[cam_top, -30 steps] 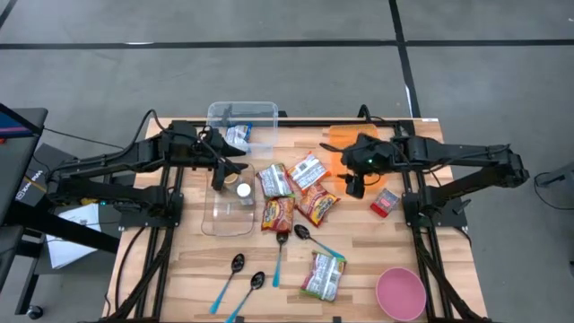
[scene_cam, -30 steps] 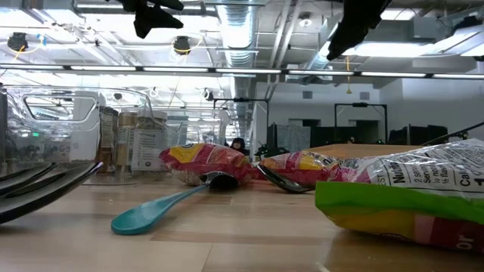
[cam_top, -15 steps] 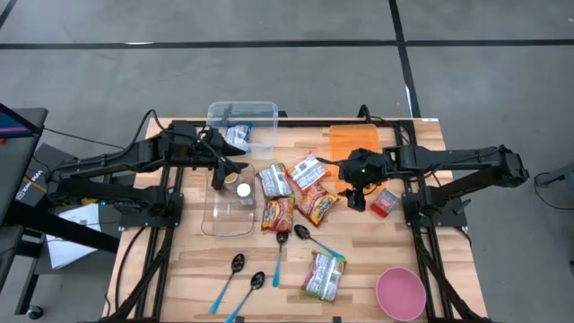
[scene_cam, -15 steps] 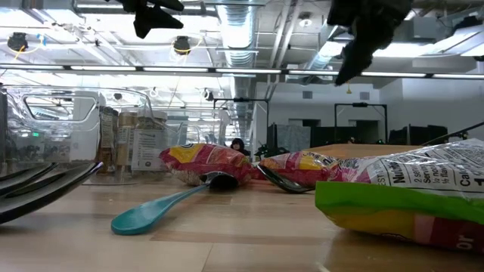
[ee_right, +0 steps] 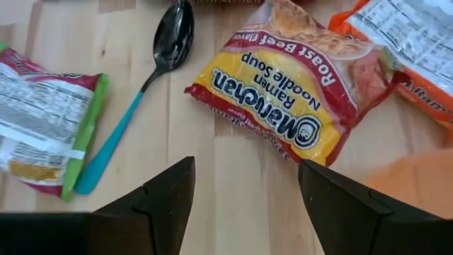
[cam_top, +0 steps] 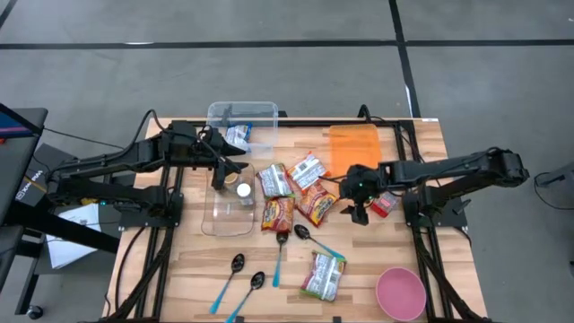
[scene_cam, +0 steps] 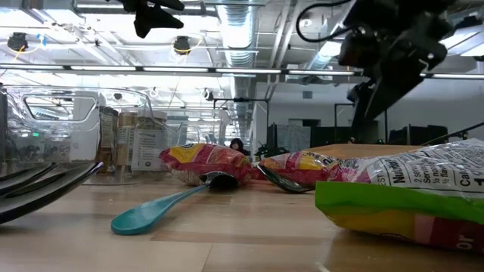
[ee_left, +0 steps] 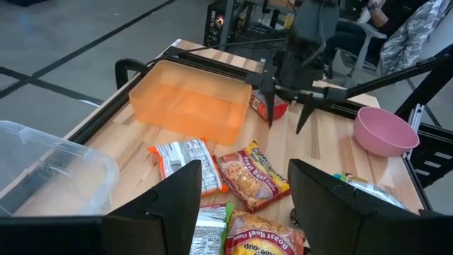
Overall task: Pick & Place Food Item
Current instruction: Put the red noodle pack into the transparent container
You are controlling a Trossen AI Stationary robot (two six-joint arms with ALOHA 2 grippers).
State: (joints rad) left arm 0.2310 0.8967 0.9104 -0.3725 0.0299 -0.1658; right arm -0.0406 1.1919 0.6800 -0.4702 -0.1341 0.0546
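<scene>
The red ramen packet (ee_right: 283, 106) lies flat on the wooden table (cam_top: 368, 269), just below my right gripper (cam_top: 358, 212), among a loose cluster of other noodle packets near the table's middle. My right fingers (ee_right: 164, 195) stand apart and hold nothing; bare wood shows between them. A second ago this gripper hung over the orange bin (cam_top: 353, 144) at the far edge; since then I have swung it toward the near side, so it now sits beside the ramen packet and close to a small red packet (cam_top: 386, 203) on its outer side. A black spoon with a teal handle (ee_right: 141, 92) lies next to the ramen, and a green-edged packet (cam_top: 324, 274) lies nearer the front edge. My left gripper (cam_top: 221, 170) has not moved: it hangs over the clear bin of jars by the other clear bin (cam_top: 242, 121), fingers parted and empty. More spoons (cam_top: 242, 278) rest at the front left, and a pink bowl (cam_top: 400, 292) sits at the front right corner. Beyond the table the room has grey flooring, bright ceiling strip lights, ducting and dark office furniture.
</scene>
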